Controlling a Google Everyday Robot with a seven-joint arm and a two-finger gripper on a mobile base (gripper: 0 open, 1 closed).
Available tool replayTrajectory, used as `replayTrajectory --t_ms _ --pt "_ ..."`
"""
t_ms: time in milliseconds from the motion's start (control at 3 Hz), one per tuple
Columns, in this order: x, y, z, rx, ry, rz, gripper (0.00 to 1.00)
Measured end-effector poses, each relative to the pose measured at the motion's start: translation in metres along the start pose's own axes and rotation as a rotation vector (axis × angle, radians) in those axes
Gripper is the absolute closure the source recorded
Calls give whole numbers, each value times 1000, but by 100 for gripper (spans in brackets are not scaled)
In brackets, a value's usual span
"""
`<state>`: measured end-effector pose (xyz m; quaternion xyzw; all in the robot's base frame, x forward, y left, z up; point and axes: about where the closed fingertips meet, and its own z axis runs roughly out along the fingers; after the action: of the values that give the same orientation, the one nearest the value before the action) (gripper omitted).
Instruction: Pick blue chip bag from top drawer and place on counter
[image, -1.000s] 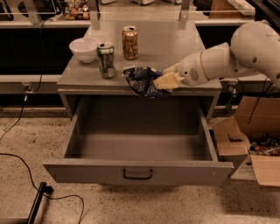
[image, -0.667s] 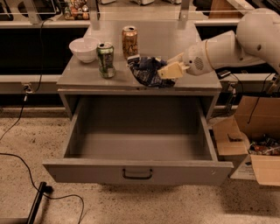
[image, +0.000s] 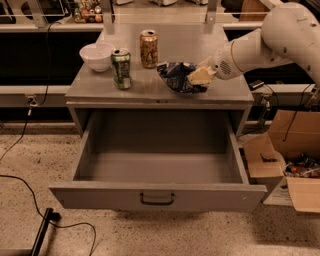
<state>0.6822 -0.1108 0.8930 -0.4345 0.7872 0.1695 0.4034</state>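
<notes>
Camera view: looked down on a flat grey metal counter (image: 90, 86), with the wide grey metal top drawer (image: 210, 196) pulled out beneath it; nothing showed inside the drawer.
Far left: a round white bowl (image: 97, 55) stood on the counter's rear-left part.
Left of centre: a green drinks can (image: 121, 69) stood upright just beside the bowl, nearer the front edge; a gold-orange can (image: 148, 48) stood upright behind it and to its right.
Centre-right: the crumpled dark blue chip bag (image: 175, 77) of foil was out of the drawer and over the counter's front-right part, apart from both cans. Whether it rested fully on the surface or hung just above it could not be told.
Bag axis: ran roughly left to right, near parallel to the counter's front edge, with one end pointing toward the green can and the other into the claw.
Right of bag: the cream two-finger gripper (image: 200, 76) appeared pressed together on the bag's right-hand end, so the bag lay to picture-left of it.
Far right: the white arm (image: 272, 42) reached in from the upper right; open cardboard boxes (image: 295, 170) sat on the floor.
Coming move (judged): release called for the pinch to open, then withdrawal rightward along the bag's axis, away from the cans.
</notes>
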Motion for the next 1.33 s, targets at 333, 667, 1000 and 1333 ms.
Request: replayTrajectory --t_ms 333,667,1000,1333 --pt "8 -18 2 64 -13 -36 84" --pt "11 -28 3 108 -33 -77 60" --pt "10 -30 7 151 -42 -131 37" --pt "9 -30 9 148 -43 -130 16"
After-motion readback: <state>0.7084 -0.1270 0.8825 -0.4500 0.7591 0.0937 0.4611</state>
